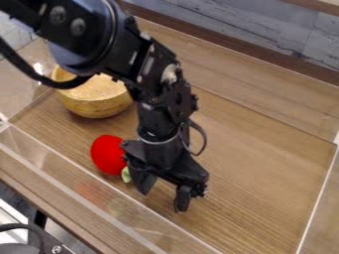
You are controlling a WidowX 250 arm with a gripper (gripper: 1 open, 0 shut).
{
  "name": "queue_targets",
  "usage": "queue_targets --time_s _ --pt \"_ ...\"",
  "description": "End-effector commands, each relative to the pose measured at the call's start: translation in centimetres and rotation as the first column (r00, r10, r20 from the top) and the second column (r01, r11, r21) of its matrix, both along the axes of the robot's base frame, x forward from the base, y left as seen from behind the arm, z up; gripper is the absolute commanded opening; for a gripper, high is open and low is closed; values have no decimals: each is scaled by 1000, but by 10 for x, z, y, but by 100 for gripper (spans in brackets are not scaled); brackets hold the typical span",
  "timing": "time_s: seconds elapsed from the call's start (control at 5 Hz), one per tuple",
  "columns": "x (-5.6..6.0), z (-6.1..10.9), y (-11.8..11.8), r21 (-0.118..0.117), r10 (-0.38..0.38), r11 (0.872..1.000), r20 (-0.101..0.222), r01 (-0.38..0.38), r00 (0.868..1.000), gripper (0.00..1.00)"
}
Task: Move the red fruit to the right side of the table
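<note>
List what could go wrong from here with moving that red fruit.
The gripper hangs beside the red fruit, not around it, so closing here would probably miss it.

The fruit is round and close to the arm's dark body, so a sideways sweep might roll it across the table.

The clear wall runs close by on the near side; the fingers could knock it on the way down.

The black arm (113,50) partly hides the wooden bowl (95,97).
</note>
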State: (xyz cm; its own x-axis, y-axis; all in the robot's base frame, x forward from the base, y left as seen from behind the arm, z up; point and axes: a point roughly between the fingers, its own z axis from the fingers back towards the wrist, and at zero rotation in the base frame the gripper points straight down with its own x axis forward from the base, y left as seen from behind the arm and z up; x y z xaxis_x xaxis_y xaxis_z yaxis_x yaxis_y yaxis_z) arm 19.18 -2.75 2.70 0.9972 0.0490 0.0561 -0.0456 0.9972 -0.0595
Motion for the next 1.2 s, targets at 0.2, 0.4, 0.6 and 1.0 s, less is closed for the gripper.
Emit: queue_targets --time_s 0.2,0.4,0.6,1.0 --pt "12 20 3 6 -7 1000 59 6 998 100" --pt "10 26 11 8 48 999 65 -49 997 100" --pt "7 22 25 8 86 996 72 -87 994 100" --pt "6 29 12 16 118 993 66 -119 991 0"
